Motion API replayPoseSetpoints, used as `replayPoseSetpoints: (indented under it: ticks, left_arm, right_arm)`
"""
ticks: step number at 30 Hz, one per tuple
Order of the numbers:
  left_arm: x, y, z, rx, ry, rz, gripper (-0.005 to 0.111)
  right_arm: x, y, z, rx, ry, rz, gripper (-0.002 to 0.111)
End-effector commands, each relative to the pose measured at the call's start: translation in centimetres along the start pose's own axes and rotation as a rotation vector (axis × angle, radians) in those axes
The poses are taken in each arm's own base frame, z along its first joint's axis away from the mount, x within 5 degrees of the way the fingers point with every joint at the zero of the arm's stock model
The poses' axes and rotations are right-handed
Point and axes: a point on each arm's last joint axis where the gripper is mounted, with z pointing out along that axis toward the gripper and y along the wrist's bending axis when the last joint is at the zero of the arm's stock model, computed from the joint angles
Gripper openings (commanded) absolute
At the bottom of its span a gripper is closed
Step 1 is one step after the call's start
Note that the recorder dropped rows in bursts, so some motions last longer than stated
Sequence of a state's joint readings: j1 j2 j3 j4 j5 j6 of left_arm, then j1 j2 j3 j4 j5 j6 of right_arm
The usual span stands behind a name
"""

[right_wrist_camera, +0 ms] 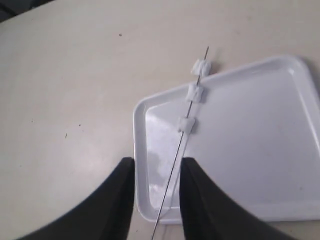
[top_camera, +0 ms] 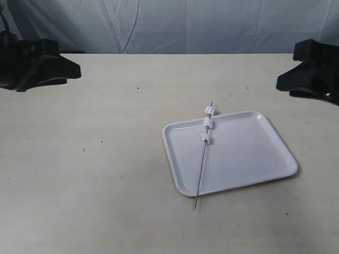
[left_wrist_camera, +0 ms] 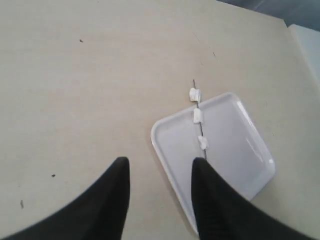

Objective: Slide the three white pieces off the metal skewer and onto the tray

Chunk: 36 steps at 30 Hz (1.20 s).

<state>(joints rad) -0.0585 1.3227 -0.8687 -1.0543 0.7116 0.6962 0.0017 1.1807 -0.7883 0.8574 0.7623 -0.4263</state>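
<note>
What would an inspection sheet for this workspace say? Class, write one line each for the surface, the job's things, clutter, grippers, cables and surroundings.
Surface: beige table, with a few small dark specks.
Job's things: white tray lying flat on the table. The skewer lies across it, with both ends past the rim. The three white pieces are all threaded on the skewer: the farthest beyond the rim, the middle one at the rim, the nearest over the tray.
Clutter: nothing seen.
Grippers: left gripper and right gripper are both open, hold nothing and are clear of the skewer.
Cables: nothing seen.
Surroundings: pale wrinkled cloth backdrop behind the table.
</note>
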Motion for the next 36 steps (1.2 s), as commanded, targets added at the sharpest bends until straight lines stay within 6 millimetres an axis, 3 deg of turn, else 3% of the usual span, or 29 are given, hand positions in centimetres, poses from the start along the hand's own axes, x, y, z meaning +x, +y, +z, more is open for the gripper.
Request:
replayPoseSetpoints:
  ticks: [1, 6, 9, 20, 26, 36]
  left_arm:
    - [-1.4, -1.1, 3.5, 0.059, 0.08, 0.053, 0.04]
    - [-2.6, -2.4, 7.6, 0.089, 0.14, 0.076, 0.04]
    - [-2.9, -2.6, 9.8, 0.093, 0.185, 0.067, 0.04]
    - [-1.1, -2.8, 16.5, 0.099, 0.362, 0.053, 0.041]
    - [-1.8, -3.6, 17.8, 0.111, 0.338, 0.072, 0.041]
    - [-3.1, -4.4, 17.6, 0.133, 0.3, 0.078, 0.041]
  right_arm:
    - [-0.1, -1.4, 3.4, -0.043, 0.119, 0.043, 0.031]
    - [1.2, -1.7, 7.5, -0.043, 0.257, 0.039, 0.032]
    - [2.0, -1.0, 9.7, -0.039, 0.289, 0.032, 0.043]
    - [3.5, 2.4, 15.8, -0.044, 0.4, 0.033, 0.046]
    - [4.0, 2.0, 16.5, 0.026, 0.418, 0.071, 0.046]
    - [5.1, 1.1, 17.3, 0.112, 0.481, 0.082, 0.046]
